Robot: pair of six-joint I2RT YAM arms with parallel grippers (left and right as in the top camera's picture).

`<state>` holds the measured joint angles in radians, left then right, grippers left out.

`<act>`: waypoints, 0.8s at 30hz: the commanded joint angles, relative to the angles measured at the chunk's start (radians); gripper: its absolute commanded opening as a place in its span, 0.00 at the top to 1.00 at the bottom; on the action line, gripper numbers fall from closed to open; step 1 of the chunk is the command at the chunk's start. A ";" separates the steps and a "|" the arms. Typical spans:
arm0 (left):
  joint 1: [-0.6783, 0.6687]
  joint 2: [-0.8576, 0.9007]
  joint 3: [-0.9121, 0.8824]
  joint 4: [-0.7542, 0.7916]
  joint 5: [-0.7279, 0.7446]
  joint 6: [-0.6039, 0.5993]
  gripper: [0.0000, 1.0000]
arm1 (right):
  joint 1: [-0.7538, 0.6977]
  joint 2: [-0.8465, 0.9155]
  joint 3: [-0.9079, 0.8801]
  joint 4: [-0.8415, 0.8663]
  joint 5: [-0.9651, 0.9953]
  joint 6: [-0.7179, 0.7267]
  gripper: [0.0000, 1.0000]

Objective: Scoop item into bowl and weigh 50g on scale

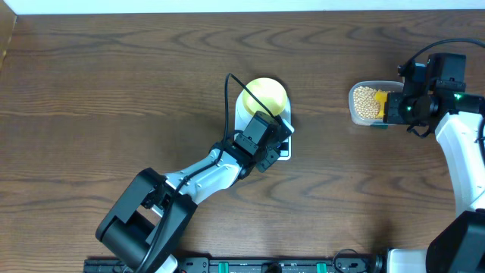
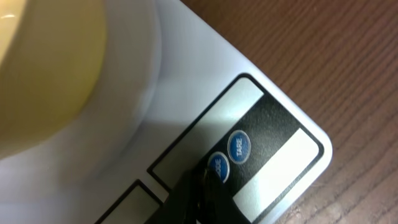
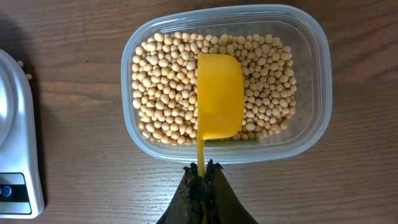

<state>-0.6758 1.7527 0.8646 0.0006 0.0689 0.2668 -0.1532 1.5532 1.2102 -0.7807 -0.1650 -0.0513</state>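
Risk: left claw [image 2: 202, 186], clenched, tip at MODE button [image 2: 217, 167] beside TARE [image 2: 239, 147] on scale [image 2: 205, 81], where a wrong press skews the read under bowl [image 1: 264, 95], frame centre; right claw [image 3: 202, 174] grips scoop [image 3: 219, 93] on beans [image 3: 161, 81] in tub [image 3: 314, 74], far right, so spill likely.

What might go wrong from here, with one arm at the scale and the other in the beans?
The left fingers sit at the MODE button, right beside TARE; a wrong press might leave the scale unzeroed under the bowl. The right fingers pinch the scoop only by its thin handle, so a loaded scoop may twist and spill beans on the way across the table.
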 commanded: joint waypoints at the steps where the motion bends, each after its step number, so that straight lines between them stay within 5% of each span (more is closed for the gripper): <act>1: 0.003 0.042 0.005 -0.009 -0.017 -0.002 0.92 | -0.010 0.005 -0.002 0.003 -0.013 0.012 0.99; 24: 0.013 0.059 0.005 -0.062 -0.018 -0.024 0.93 | -0.010 0.005 -0.002 0.002 -0.013 0.008 0.99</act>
<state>-0.6758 1.7554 0.8764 -0.0292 0.0689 0.2626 -0.1532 1.5532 1.2102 -0.7811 -0.1646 -0.0517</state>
